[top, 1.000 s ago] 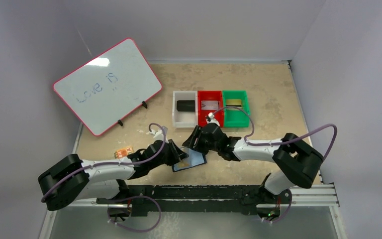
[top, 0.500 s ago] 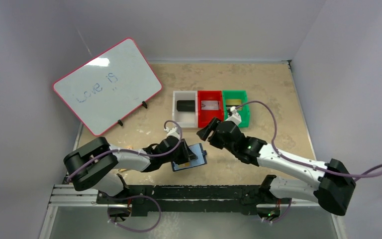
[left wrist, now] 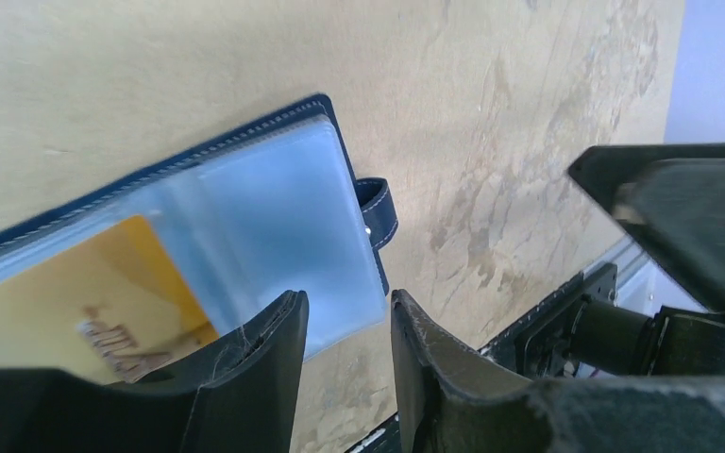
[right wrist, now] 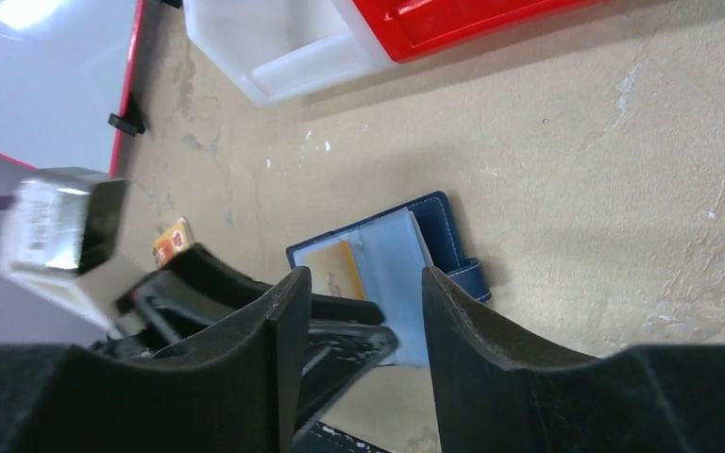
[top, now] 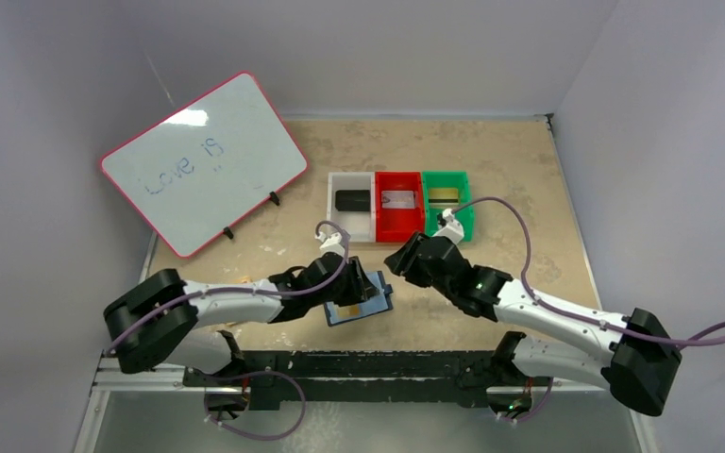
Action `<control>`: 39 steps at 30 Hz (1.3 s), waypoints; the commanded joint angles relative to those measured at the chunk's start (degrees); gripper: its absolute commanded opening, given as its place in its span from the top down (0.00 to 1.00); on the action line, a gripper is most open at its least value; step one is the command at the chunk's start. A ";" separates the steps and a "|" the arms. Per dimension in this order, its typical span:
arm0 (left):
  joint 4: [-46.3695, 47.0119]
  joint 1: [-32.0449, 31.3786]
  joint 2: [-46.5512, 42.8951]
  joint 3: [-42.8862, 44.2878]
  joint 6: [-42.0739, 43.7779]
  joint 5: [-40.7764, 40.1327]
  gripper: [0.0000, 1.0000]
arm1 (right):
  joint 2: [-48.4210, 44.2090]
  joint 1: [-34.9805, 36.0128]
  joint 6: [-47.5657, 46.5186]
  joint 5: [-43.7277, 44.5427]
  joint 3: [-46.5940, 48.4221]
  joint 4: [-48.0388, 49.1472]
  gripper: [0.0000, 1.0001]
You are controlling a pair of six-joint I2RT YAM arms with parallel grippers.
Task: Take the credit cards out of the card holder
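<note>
The card holder [top: 368,298] lies open by the tabletop's [top: 491,170] near edge, yellow card [left wrist: 66,293] in its pocket. My left claw [left wrist: 345,302] and right claw [right wrist: 366,278] gape empty. Next, I reckon: pinch that card's edge.

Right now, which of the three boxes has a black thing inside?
The white box, leftmost in the row. Its neighbours, the red box and the green box, hold paler things.

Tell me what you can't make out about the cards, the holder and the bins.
Yellow card: left wrist view, cut off by the frame edge and the left gripper; print blurred.
Other cards in the card holder: top view, too small, partly behind the left gripper.
Contents of the white bin, red bin, green bin: top view, too small.
</note>
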 commanded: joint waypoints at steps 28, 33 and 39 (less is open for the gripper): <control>-23.14 -0.10 -20.48 -2.28 -0.92 -18.24 0.64 | 27.90 -0.02 -13.93 -24.29 7.96 18.66 0.66; -22.09 -0.03 -18.09 -2.61 -0.75 -15.99 0.64 | 30.29 0.07 -13.90 -26.31 7.15 19.64 0.67; -22.42 -0.07 -16.13 -3.13 -1.20 -15.83 0.64 | 32.51 0.09 -13.49 -28.01 5.45 21.04 0.66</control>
